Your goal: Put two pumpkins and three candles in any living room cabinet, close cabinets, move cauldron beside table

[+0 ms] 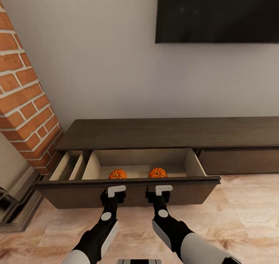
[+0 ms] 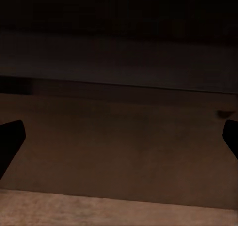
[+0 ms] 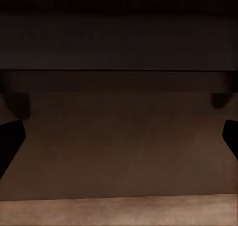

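The long dark-brown cabinet [image 1: 155, 132] stands against the wall with its wide left drawer [image 1: 128, 190] pulled out. Two orange pumpkins lie on the drawer's pale floor, one on the left [image 1: 117, 174] and one on the right [image 1: 157, 172]. My left gripper [image 1: 116, 191] and right gripper [image 1: 163, 189] both sit right at the drawer's dark front panel, side by side. In the left wrist view the left gripper [image 2: 119, 136] has its fingertips [image 2: 11, 136] far apart, facing the dark panel. The right gripper [image 3: 119, 136] looks the same, open and holding nothing.
A brick column [image 1: 27, 101] and a stepped grey plinth [image 1: 19, 206] stand to the left of the cabinet. A dark TV screen [image 1: 217, 12] hangs on the wall above. A second, shut drawer [image 1: 240, 159] is to the right. Pale wood floor [image 1: 240, 217] lies in front.
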Available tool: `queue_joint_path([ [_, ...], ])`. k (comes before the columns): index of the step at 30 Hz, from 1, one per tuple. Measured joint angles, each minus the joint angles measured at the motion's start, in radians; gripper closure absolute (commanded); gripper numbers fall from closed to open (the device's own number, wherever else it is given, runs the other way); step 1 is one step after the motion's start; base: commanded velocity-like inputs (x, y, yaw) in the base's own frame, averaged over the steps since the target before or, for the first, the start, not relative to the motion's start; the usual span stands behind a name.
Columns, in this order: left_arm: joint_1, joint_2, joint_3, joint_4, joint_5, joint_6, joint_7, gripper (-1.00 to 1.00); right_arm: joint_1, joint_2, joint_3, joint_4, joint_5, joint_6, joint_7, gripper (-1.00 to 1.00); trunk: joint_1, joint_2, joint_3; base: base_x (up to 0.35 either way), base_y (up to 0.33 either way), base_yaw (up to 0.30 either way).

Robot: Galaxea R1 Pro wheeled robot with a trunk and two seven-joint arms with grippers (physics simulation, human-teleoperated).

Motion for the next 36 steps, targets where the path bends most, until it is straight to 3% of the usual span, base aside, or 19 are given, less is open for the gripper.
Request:
queue_joint_path([
  [27, 0.000, 0.000, 0.000, 0.000, 0.001, 0.000, 0.000, -1.00, 0.000, 0.000, 0.002, 0.000, 0.000, 0.000, 0.000, -1.00, 0.000, 0.000, 0.000, 0.290, 0.000, 0.000],
  [36, 0.000, 0.000, -0.001, 0.000, 0.000, 0.000, -0.001, -1.00, 0.000, 0.000, 0.003, 0.001, -0.002, -0.001, -0.002, -1.00, 0.000, 0.000, 0.000, 0.099, 0.008, 0.000],
])
